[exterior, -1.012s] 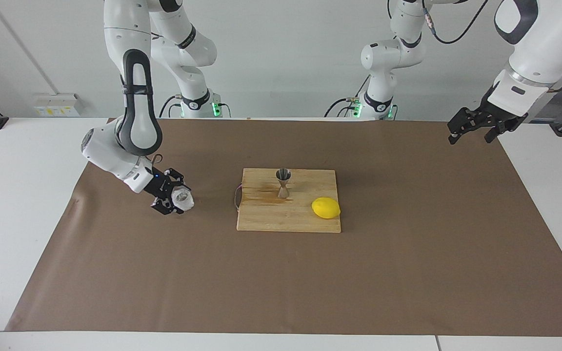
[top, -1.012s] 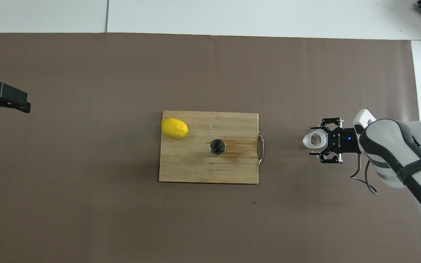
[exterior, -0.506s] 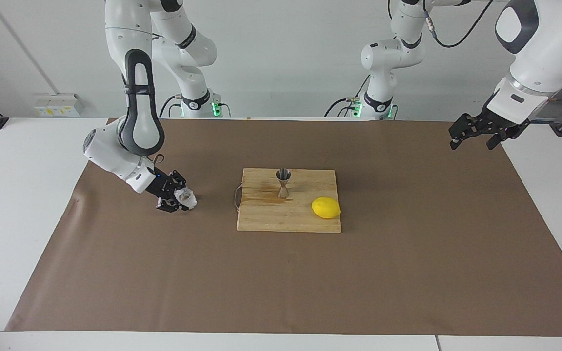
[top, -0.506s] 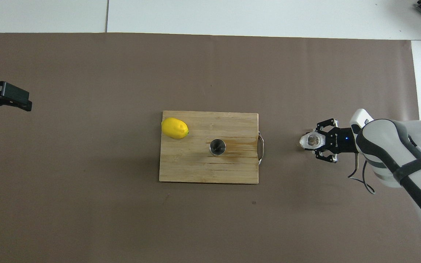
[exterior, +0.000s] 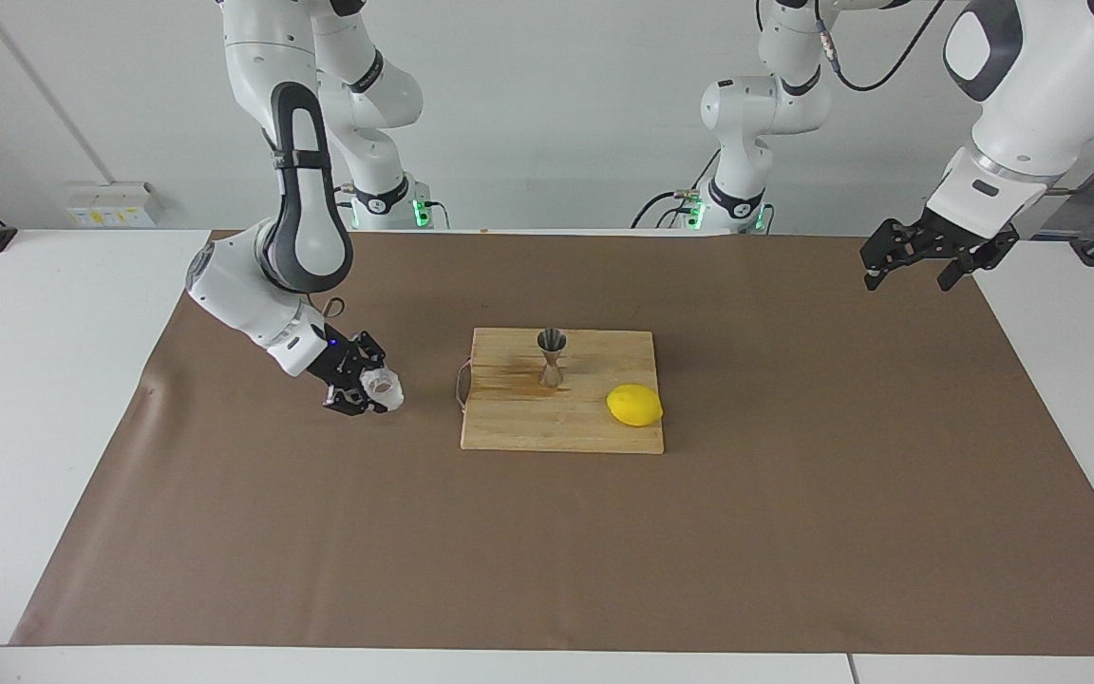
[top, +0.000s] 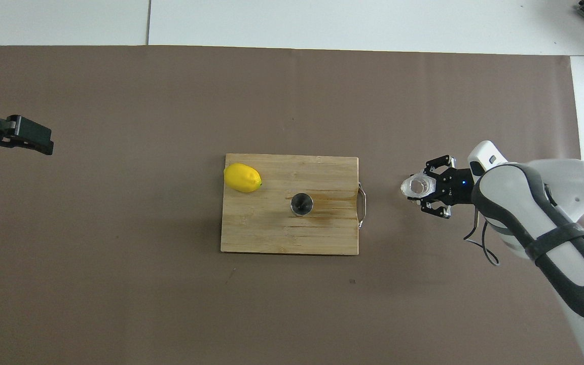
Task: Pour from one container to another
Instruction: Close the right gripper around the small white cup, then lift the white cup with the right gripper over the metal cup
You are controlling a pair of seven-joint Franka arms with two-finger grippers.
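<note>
Right gripper [exterior: 368,388] has just clamped the white cup [exterior: 383,387], now carried toward the jigger [exterior: 552,356] on the cutting board [exterior: 509,427]; pouring comes next; left gripper [exterior: 917,256] waits open.

Your crinkly white cup [exterior: 383,388] hangs gripped over the brown mat [exterior: 794,532], mouth up; your steel hourglass jigger [exterior: 552,357] stands upright on the wooden board [exterior: 528,427].
</note>
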